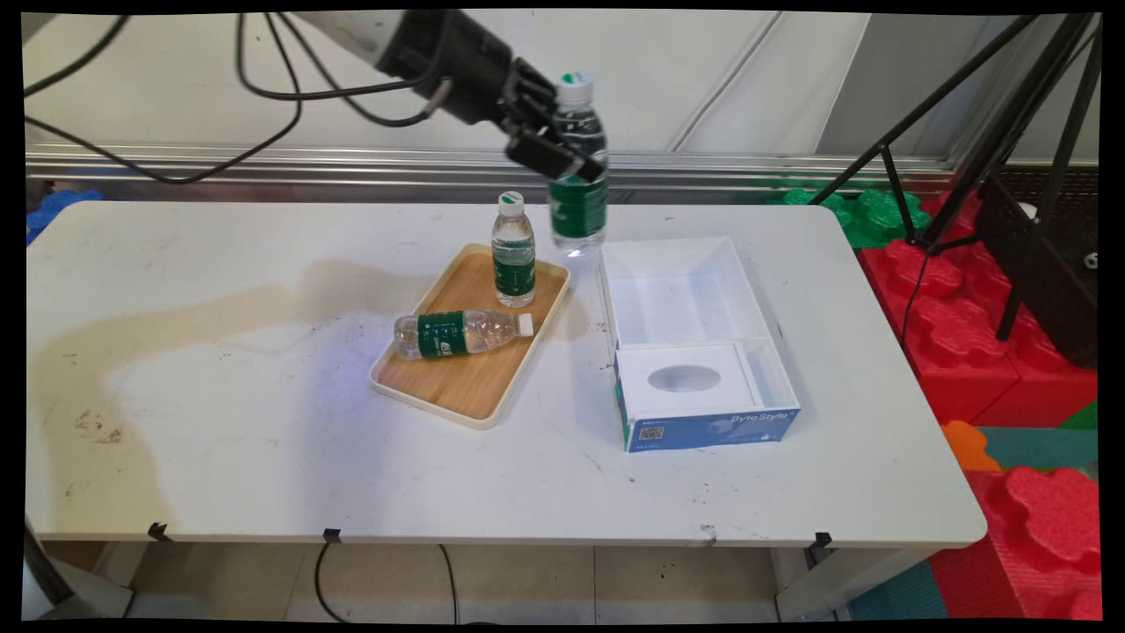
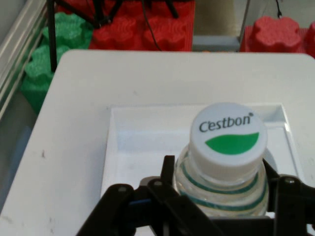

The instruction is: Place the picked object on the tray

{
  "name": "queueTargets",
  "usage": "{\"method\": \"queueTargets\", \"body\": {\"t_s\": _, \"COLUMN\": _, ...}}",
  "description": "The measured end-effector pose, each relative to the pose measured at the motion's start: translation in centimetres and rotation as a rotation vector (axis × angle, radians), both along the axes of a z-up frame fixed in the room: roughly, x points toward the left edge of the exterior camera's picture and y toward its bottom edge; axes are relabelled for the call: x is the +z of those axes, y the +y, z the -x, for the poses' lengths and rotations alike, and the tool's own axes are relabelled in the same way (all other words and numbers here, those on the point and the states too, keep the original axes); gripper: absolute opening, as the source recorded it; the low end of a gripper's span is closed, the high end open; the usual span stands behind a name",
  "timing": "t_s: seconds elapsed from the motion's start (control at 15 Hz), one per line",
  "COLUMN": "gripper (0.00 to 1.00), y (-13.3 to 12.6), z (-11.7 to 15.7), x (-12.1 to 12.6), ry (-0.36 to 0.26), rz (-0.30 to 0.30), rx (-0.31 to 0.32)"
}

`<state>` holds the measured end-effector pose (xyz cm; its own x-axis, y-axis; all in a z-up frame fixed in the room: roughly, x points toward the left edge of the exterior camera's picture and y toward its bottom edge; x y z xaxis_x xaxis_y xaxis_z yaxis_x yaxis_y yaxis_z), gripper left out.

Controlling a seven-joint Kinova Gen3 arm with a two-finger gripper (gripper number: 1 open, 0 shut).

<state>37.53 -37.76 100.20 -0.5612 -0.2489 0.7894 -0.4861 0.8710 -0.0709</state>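
On the left part of the white desk (image 1: 220,422) we see only stains and scuffs. Toward the middle lies a wooden tray (image 1: 472,378) with a cream rim. On it, one water bottle (image 1: 461,333) lies on its side with its white cap pointing right, and a second bottle (image 1: 513,251) stands upright at the tray's far end; both carry green labels.

Just right of the standing bottle, and above the desk, we see the black tool (image 1: 554,145) clamped on a third bottle (image 1: 578,202), gripping it high on the body below the white cap. This bottle hangs upright, clear of the desk, over the gap between the tray and the far left corner of a white box (image 1: 756,299). In the hand view the held bottle's cap, lettered "Cestbon" with a green leaf shape, sits between the fingers (image 2: 170,172), with the box's open compartment beneath it.

The box holds a white insert (image 1: 685,378) with an oval hole at its near end and has a blue front wall. Further right, beside the desk, stand red foam blocks (image 1: 967,325), green ones behind them, and black tripod legs (image 1: 1037,176).
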Motion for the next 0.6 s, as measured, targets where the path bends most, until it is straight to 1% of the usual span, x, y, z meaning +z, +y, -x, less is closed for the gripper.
{"method": "queueTargets", "body": {"t_s": 0.27, "gripper": 0.00, "y": 2.7, "z": -2.7, "x": -0.3, "ry": -0.050, "rz": -0.028, "rx": -0.008}}
{"method": "queueTargets", "body": {"t_s": 0.6, "gripper": 0.00, "y": 5.3, "z": -5.1, "x": -2.0, "ry": -0.106, "rz": -0.068, "rx": -0.019}}
